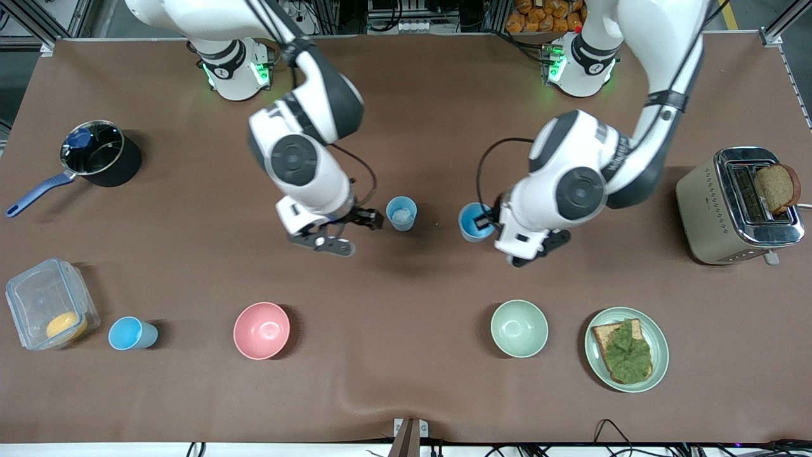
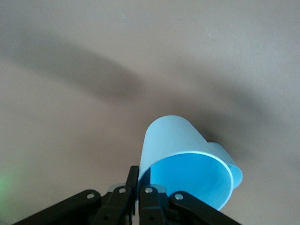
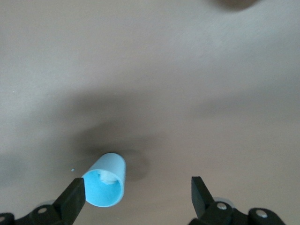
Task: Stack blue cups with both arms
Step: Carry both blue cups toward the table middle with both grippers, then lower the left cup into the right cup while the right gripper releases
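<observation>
Your right tool (image 1: 355,231) stands apart beside 1 light-blue plastic tumbler (image 1: 401,213) mid-worktop. Your left tool (image 1: 490,222) clamps another sky-blue tumbler (image 1: 474,221); next, nest it.

Looked down on the brown bench (image 3: 154,70). Showed the right pincer (image 3: 138,197) with its two black fingers (image 3: 74,197) spread wide apart, nothing held between them. Caught one light-blue cup (image 3: 107,185) standing upright on the bench, mouth up, just beside one finger and not touching it, with a small whitish patch inside at the bottom. Registered soft dark shadows across the bench around the cup.
</observation>
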